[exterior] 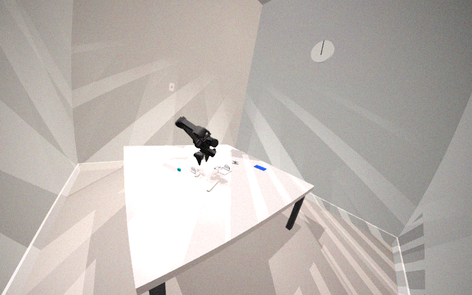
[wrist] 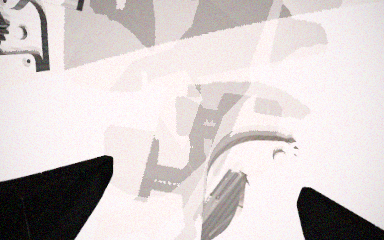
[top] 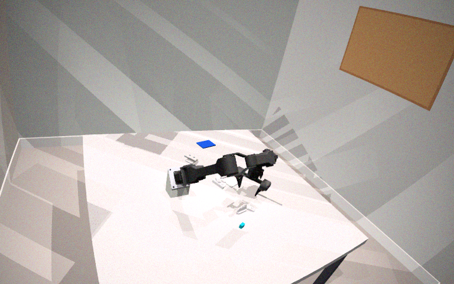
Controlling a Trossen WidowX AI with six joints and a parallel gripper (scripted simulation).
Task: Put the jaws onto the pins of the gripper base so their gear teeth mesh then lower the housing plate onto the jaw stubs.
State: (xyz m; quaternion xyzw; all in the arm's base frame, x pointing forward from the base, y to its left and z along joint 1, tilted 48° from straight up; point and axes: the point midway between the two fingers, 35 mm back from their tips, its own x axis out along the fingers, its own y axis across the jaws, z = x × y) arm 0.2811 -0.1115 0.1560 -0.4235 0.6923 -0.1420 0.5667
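Pedestal [top: 177, 193] under the black arm [top: 210, 169] [exterior: 196, 131] is the first thing we meet from the left of the top view, standing on the white surface [top: 143, 234] [exterior: 174, 222] [wrist: 45, 120]. Just beyond it we see a small pale part [top: 191, 158] [exterior: 235, 162], then a blue square [top: 206, 144] [exterior: 260, 167] lying flat farther back. Under the arm's middle we find a pale cluster [top: 219, 181] [exterior: 222, 169] [wrist: 22, 32], low on the surface; we cannot tell whether its pieces touch or which is the base. Next come the fingers [top: 247, 190] [exterior: 203, 162], wide open with nothing between them and raised above the surface. Nearer the front, we see a loose jaw [top: 244, 208] [exterior: 194, 170] [wrist: 227, 200], apart from the cluster; in our wrist view, it shows between the spread fingertips, with a curved edge and a ribbed grey face. A teal block [top: 241, 225] [exterior: 179, 169] sits near that jaw, toward the front. Farther right lies a thin rod [top: 273, 200] [exterior: 212, 186], and at the far right we see a brown board [top: 398, 57] on the wall.
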